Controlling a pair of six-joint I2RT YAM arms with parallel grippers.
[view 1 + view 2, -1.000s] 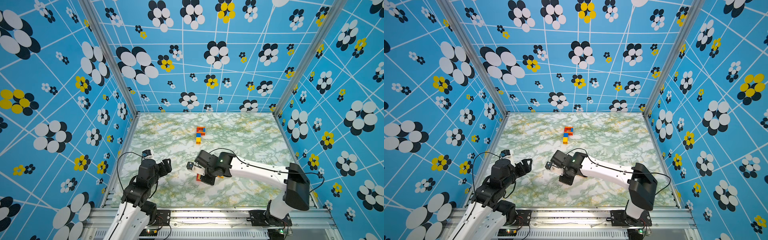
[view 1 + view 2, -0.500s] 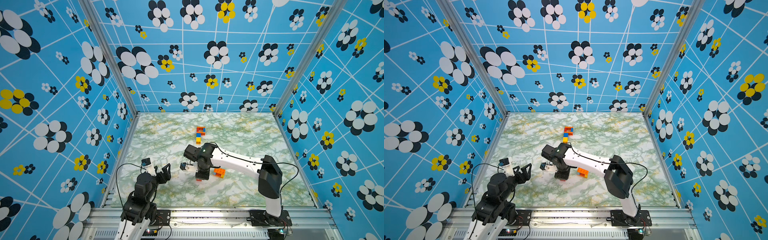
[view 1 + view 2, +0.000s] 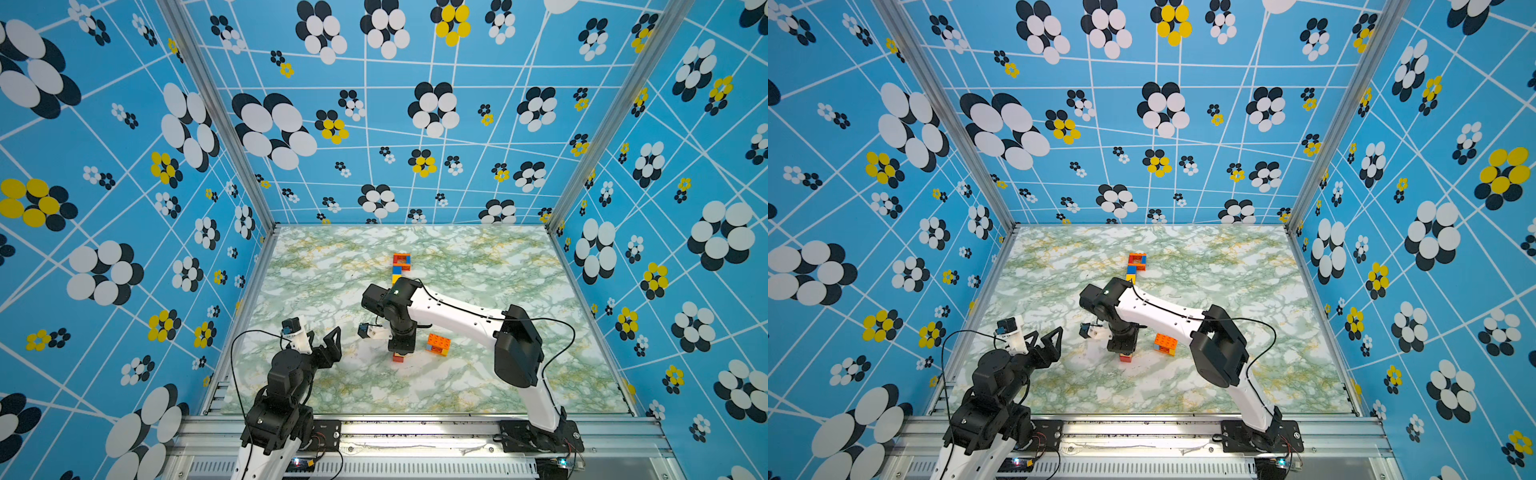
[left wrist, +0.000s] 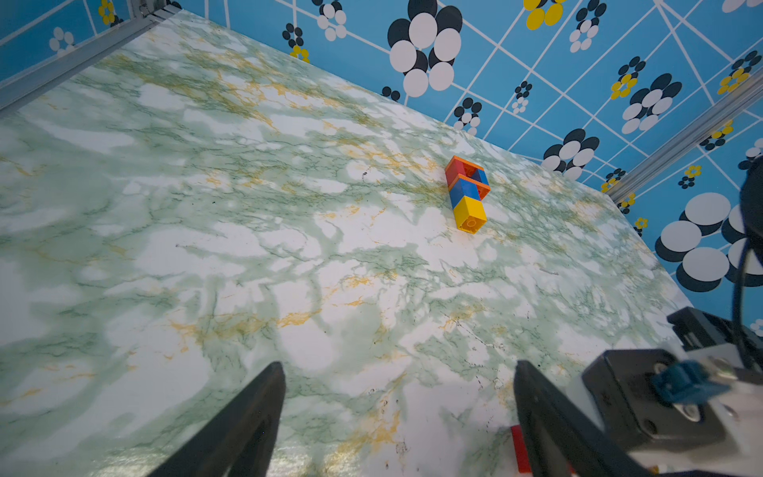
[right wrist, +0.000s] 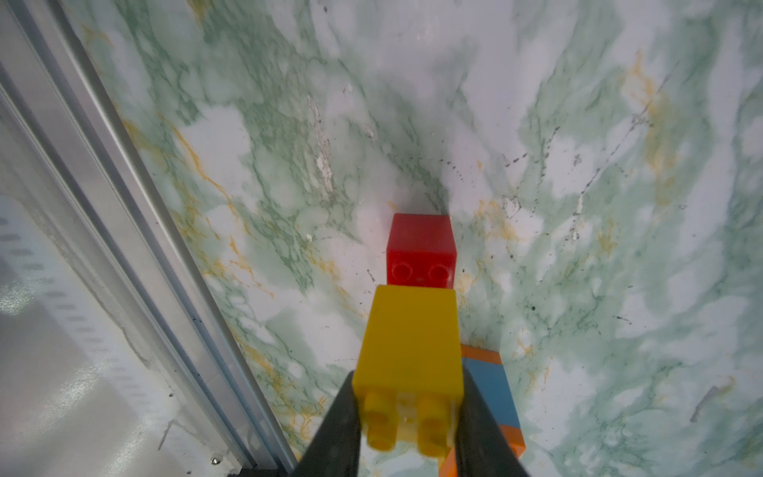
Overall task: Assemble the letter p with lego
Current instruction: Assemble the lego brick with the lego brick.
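My right gripper [image 3: 401,348] [image 5: 406,384] points straight down at the table's middle, shut on a yellow lego brick [image 5: 413,342]. The yellow brick's lower end is above a red brick [image 3: 398,357] [image 5: 421,252] that rests on the table; the two are not yet touching. An orange piece with blue and yellow parts [image 3: 437,345] [image 5: 491,384] lies just right of them. A joined orange, red, blue and yellow piece [image 3: 401,266] [image 3: 1136,266] [image 4: 468,194] lies flat farther back. My left gripper [image 3: 324,334] [image 4: 399,365] hangs open and empty at the front left.
The marbled table [image 3: 478,382] is walled by blue flowered panels on three sides. An aluminium rail [image 3: 395,428] runs along the front edge. The right arm's elbow [image 3: 515,345] stands over the table's right half. Its wrist camera [image 4: 660,396] sits close beside my left fingers.
The right arm's elbow swung left and its wrist turned upright over the red brick, uncovering the orange piece. The left gripper tilted, its fingers staying nearly in place.
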